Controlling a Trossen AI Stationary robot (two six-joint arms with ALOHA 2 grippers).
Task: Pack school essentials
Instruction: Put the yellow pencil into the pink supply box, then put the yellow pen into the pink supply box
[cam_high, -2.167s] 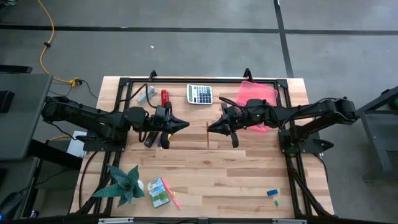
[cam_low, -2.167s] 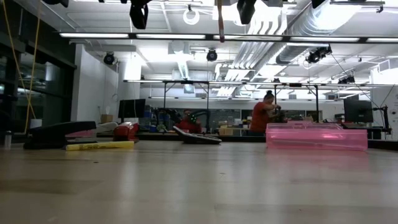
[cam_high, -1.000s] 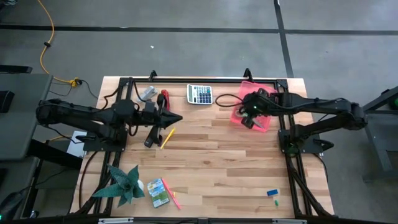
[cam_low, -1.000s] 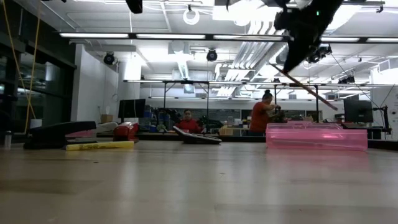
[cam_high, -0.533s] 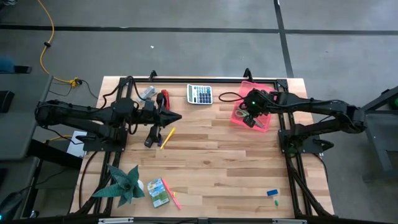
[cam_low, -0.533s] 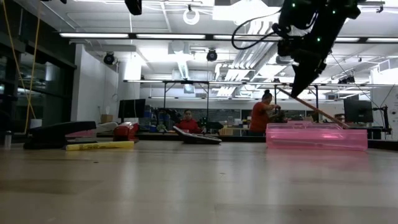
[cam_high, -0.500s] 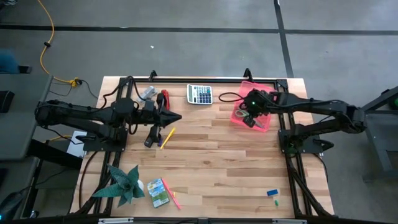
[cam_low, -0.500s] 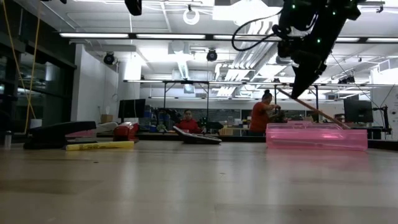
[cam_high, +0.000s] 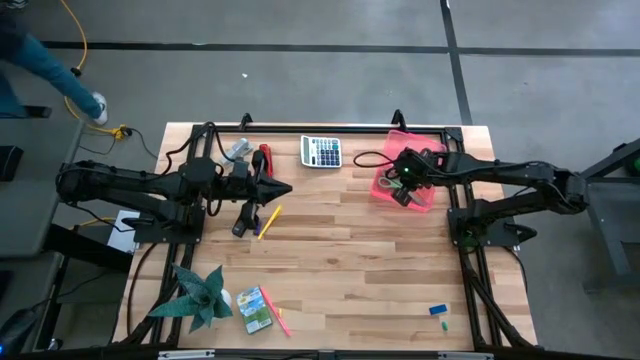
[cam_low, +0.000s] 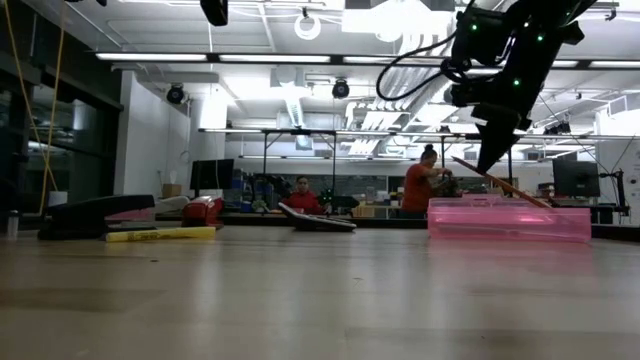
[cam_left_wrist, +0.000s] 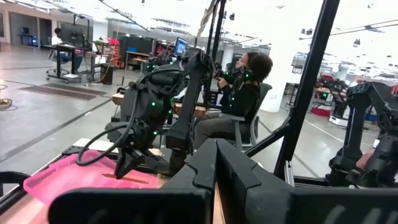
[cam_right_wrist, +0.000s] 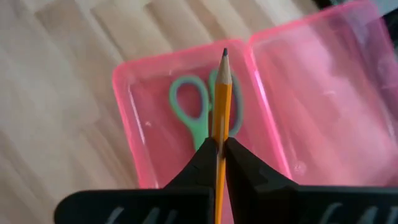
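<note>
Orange pencil (cam_right_wrist: 221, 106), carried over from the table's middle, was held clenched between the right fingers (cam_right_wrist: 219, 155) above the pink case (cam_right_wrist: 134, 118), scissors (cam_right_wrist: 199, 115) beneath; left fingers (cam_high: 285, 189) were closed, empty; placement was pending.

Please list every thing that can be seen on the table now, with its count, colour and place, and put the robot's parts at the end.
pencil case: one, pink, open, far right of the table
scissors: one, green handles, inside the pencil case
pencil: one, orange, held over the pencil case
calculator: one, grey-white, far edge, middle
stapler: one, red, far left
yellow stick: one, left of centre
crayon box: one, green-yellow, near edge
pink stick: one, beside the crayon box
plant: one, green, near left corner
eraser: one, blue, near right
right gripper: shut on the pencil
left gripper: shut, holding nothing, by the stapler
</note>
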